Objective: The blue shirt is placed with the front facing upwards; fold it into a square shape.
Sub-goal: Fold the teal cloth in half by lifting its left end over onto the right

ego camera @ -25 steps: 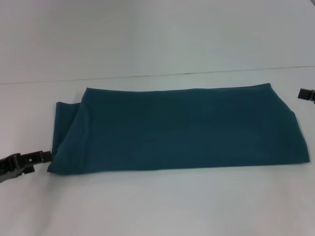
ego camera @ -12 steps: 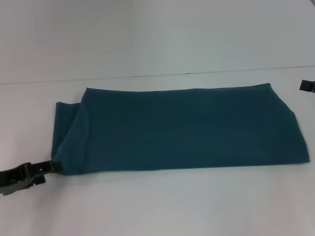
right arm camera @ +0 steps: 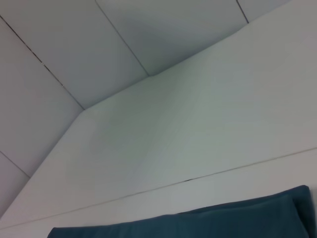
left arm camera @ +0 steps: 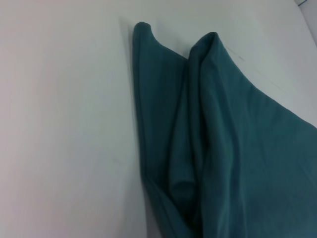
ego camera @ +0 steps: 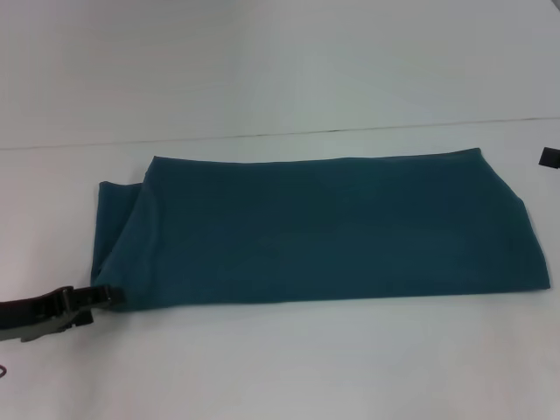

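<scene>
Teal-blue cotton fills the middle of the white table [ego camera: 289,367]: one blue shirt [ego camera: 324,232], folded into a long band that runs from left to right. No lettering or collar shows on the upper face. Its near edge is fairly straight. Its right end reaches close to the table's right side, and its left end is looser, with one layer peeking out beyond the top layer at the far-left corner.

Two grippers are in view. The left gripper [ego camera: 103,296] lies low at the near-left corner of the shirt, its dark tips right at the hem. Whether they have cloth between them or merely touch it cannot be told, nor how wide they stand. The left wrist view looks along that end of the shirt [left arm camera: 218,148], where the layers bunch into two soft ridges with a pocket between them.

Only a small dark bit of the right gripper [ego camera: 550,157] shows at the right edge, well apart from the shirt's far-right corner; its opening cannot be judged. The right wrist view catches the shirt's far edge [right arm camera: 198,225].
</scene>
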Controlling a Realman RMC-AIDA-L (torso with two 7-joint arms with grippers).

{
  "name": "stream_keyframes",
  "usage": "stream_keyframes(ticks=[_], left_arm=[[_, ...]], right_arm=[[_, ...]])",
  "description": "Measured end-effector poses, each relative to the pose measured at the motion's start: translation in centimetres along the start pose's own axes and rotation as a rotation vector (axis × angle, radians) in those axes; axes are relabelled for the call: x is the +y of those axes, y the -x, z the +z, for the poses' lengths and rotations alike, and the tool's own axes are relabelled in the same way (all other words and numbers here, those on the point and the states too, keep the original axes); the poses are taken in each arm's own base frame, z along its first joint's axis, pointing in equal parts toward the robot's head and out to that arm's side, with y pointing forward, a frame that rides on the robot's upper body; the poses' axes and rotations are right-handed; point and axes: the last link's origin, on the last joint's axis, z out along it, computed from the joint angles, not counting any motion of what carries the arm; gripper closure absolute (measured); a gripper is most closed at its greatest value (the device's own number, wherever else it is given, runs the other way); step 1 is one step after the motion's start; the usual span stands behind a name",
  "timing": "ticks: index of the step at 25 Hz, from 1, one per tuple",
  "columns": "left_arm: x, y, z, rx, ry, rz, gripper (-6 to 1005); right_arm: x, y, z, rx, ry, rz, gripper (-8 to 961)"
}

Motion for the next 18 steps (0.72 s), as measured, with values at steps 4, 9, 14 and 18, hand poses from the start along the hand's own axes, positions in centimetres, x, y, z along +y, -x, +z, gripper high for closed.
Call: stream_keyframes(ticks=[4,9,14,18], left_arm=[[0.0,-0.3,0.4,-0.004,-0.016,0.007,238],[0.3,-0.6,1.2,-0.009,-0.028,0.02,239],[0.9,-1.3,1.9,-0.01,-0.032,0.049,239],[1.4,-1.9,2.3,-0.011,-0.031,0.068,240]], right_arm=[[-0.1,0.0,-0.1,-0.003,-0.002,0.003,19],[-0.1,0.0,-0.2,-0.008,-0.003,0.006,19],[-0.1,0.0,-0.2,-0.007,-0.003,0.006,18],[-0.2,-0.1,-0.3,-0.008,-0.006,0.008,18]])
